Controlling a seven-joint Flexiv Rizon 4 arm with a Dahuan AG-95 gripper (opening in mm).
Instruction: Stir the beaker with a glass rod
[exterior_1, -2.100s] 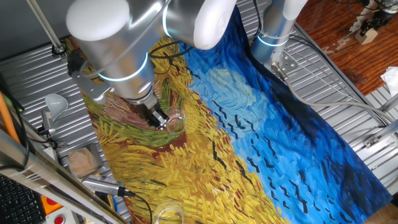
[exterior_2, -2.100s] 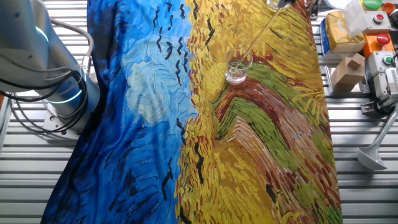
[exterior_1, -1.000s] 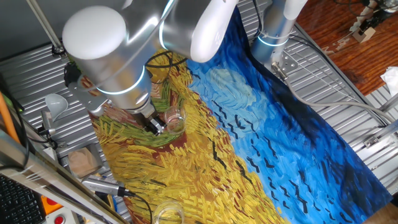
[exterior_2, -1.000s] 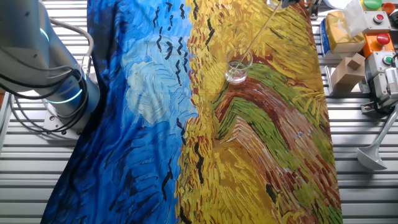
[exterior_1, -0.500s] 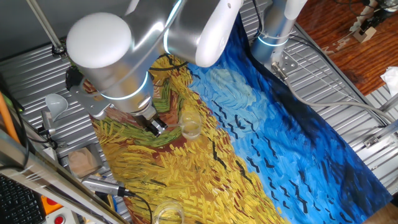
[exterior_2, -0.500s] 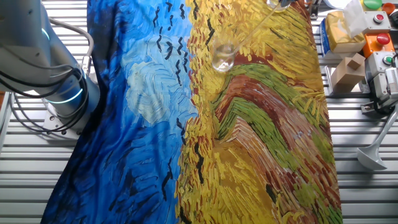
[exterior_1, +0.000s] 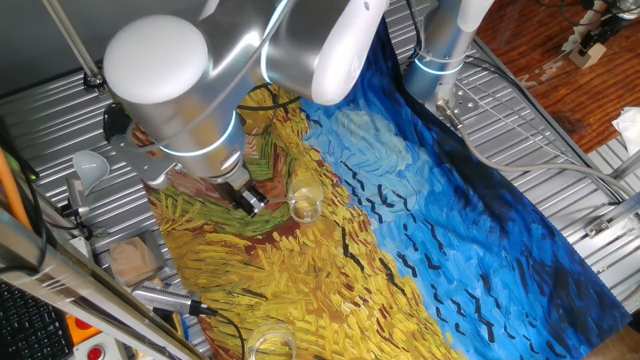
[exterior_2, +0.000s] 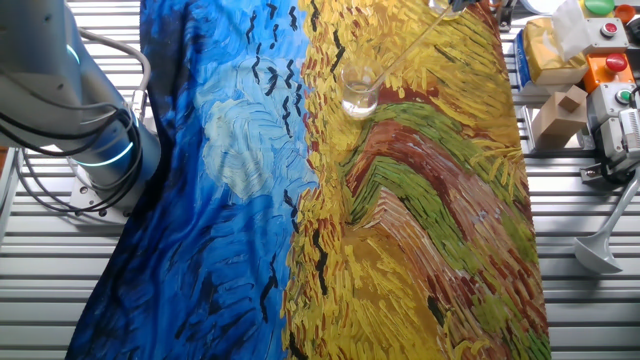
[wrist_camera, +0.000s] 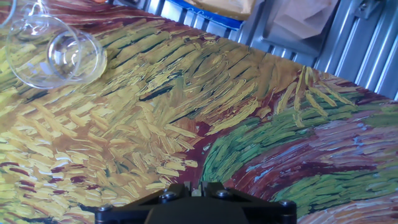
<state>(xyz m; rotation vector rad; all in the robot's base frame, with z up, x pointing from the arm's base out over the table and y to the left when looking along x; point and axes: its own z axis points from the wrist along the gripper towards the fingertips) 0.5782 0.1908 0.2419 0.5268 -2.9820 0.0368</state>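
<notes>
The beaker (exterior_2: 358, 92), a small clear glass cylinder, stands on the painted cloth near where yellow meets blue. It shows in both fixed views. The glass rod (exterior_2: 411, 50) is a faint thin line that slants down from the top edge. Its lower end reaches into the beaker over the rim. My gripper (exterior_1: 250, 201) hangs left of the beaker, a little apart from it. Its jaws (wrist_camera: 193, 188) are closed on the rod's upper end. The hand view does not show the rod's length.
A wider clear glass vessel (exterior_1: 268, 343) stands at the cloth's near edge. A white ladle (exterior_1: 88, 165) and a thick grey pole (exterior_1: 68, 40) are on the slatted table beside the cloth. Cardboard boxes (exterior_2: 560, 108) and an orange button box (exterior_2: 612, 68) sit by that side. The arm's base (exterior_2: 95, 150) stands on the blue side.
The beaker has slid away from my gripper toward the blue part of the cloth. The rod that reached into it one second ago still reaches into it. My gripper barely moved.
</notes>
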